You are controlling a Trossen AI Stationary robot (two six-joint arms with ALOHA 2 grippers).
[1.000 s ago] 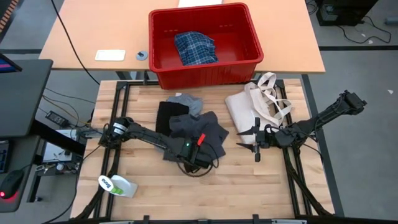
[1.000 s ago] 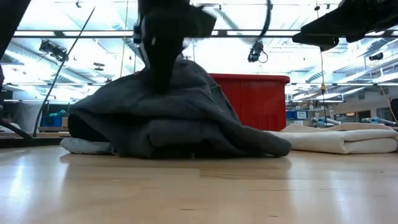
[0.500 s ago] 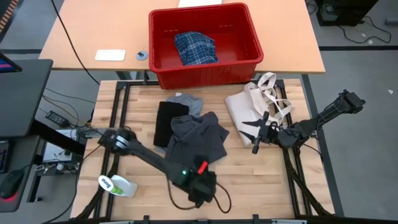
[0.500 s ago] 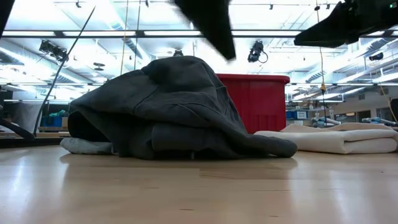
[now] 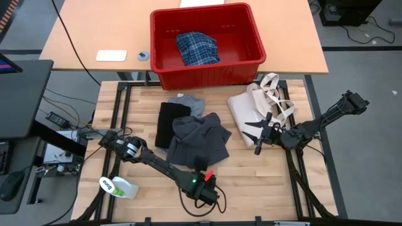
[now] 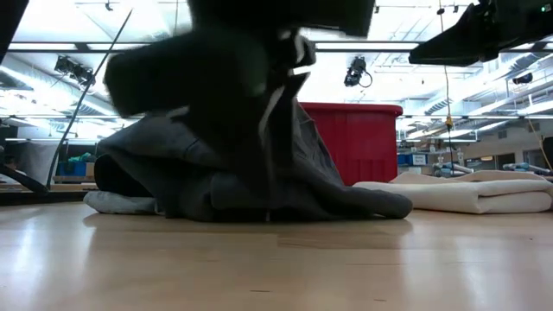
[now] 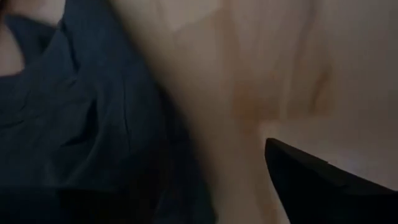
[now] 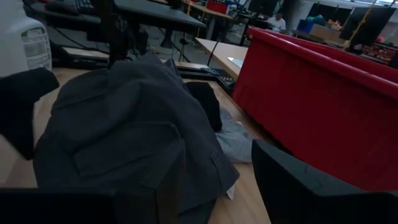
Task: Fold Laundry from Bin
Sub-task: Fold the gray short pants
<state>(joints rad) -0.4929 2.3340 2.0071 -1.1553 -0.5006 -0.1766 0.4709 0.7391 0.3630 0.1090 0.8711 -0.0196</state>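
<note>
Holding the left tool (image 5: 204,190) low over the front of the table (image 5: 264,188), just beside the near hem of the dark grey garment (image 5: 198,141) and apart from it (blurred in the low view). Showing only one dark finger (image 7: 323,186) in the left wrist view, so not telling how wide this tool is standing; seemingly gripping no cloth.

Keeping the right tool (image 5: 254,137) above the table's right side, fingers spread and gripping nothing, pointing at the garment heap, with the cream tote bag (image 5: 251,107) lying just behind it.

Lying in a rumpled mound at the table's middle, overlapping a black cloth (image 5: 166,122) and a light grey T-shirt (image 5: 188,102) towards the bin.

Sitting in the red bin (image 5: 207,76) on the far table, the blue plaid shirt (image 5: 196,48).
</note>
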